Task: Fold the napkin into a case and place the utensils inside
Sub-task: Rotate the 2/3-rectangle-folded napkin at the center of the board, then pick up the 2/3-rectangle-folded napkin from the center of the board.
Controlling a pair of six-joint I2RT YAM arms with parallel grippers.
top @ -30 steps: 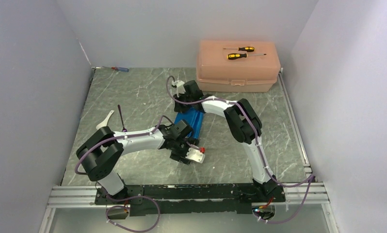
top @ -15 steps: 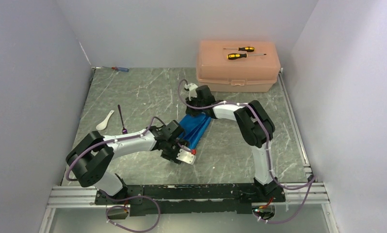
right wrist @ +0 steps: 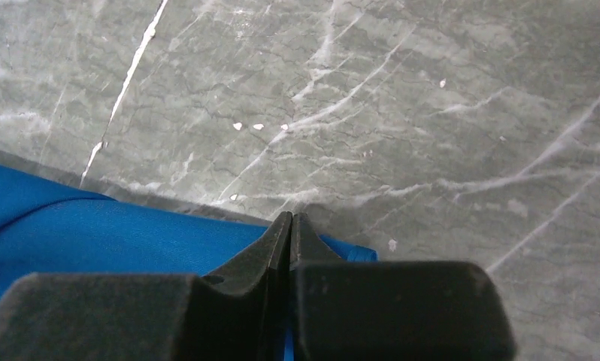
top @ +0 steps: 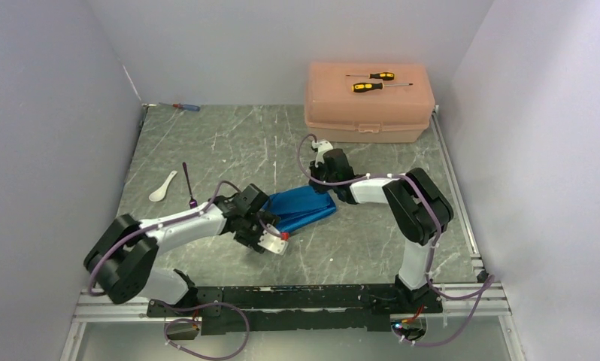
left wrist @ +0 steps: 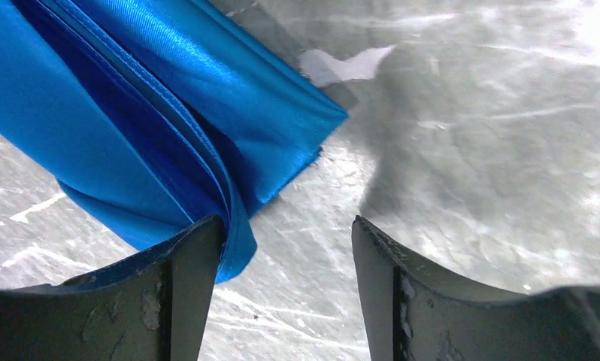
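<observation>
the bright blue napkin (top: 301,208) lies folded into a long flat strip on the grey marbled worktop (top: 229,143). the right gripper (right wrist: 290,218) is pinched tight on the napkin's far right end. the left gripper (left wrist: 288,256) sits at the napkin's near left end, jaws apart and gripping nothing, one finger (left wrist: 180,293) against the cloth's edge. well to the left of the napkin lie the purple fork (top: 187,184) and white spoon (top: 162,188), side by side

Napkin (top: 301,209) swung sideways, rightward — right tool (right wrist: 291,222) dragging it.
</observation>
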